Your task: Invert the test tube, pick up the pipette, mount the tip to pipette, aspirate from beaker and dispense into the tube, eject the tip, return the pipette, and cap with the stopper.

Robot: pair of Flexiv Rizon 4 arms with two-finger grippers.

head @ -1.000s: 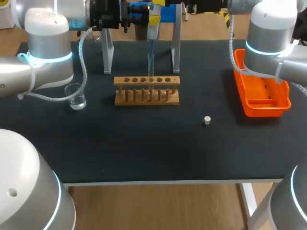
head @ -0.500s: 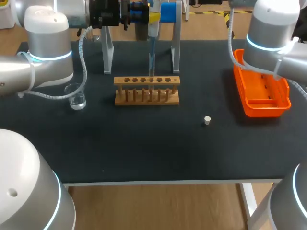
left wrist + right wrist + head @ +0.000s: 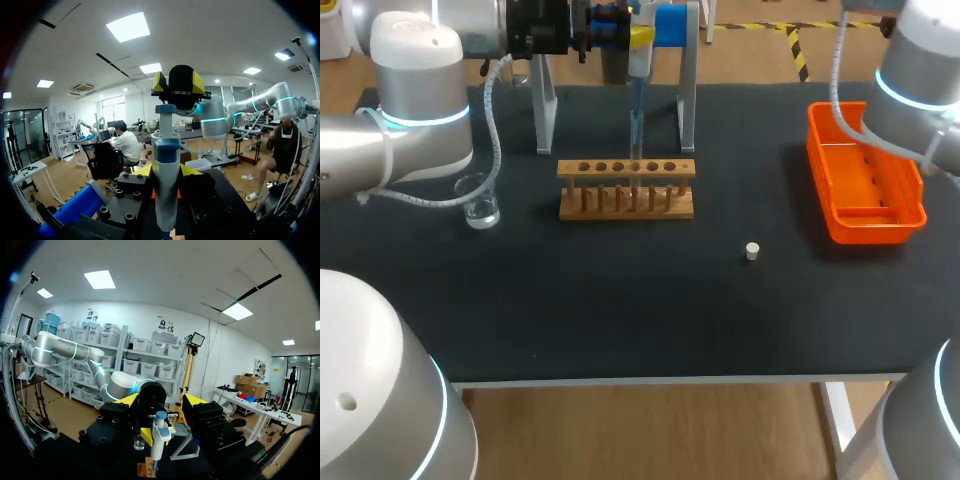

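My left gripper (image 3: 640, 38) is shut on the white and blue pipette (image 3: 638, 65) and holds it upright over the wooden rack (image 3: 626, 188). The pipette's tip points down into a clear test tube (image 3: 635, 128) standing in the rack. In the left wrist view the pipette (image 3: 165, 150) stands between my left gripper's (image 3: 166, 172) fingers. My right gripper (image 3: 179, 82) hangs beyond the plunger, apart from it. In the right wrist view my right gripper (image 3: 162, 401) is open, with the pipette (image 3: 158, 437) ahead of it. A glass beaker (image 3: 478, 203) and a small white stopper (image 3: 752, 251) stand on the table.
An orange tray (image 3: 865, 215) lies at the right, under my right arm (image 3: 920, 80). Behind the rack rise the two grey legs of the pipette stand (image 3: 687, 95). Dark table surface (image 3: 620, 300) stretches from the rack to the front edge.
My right arm has drawn back to the right and its gripper has left the head view. Its fingers have opened. The left gripper still holds the pipette over the tube.
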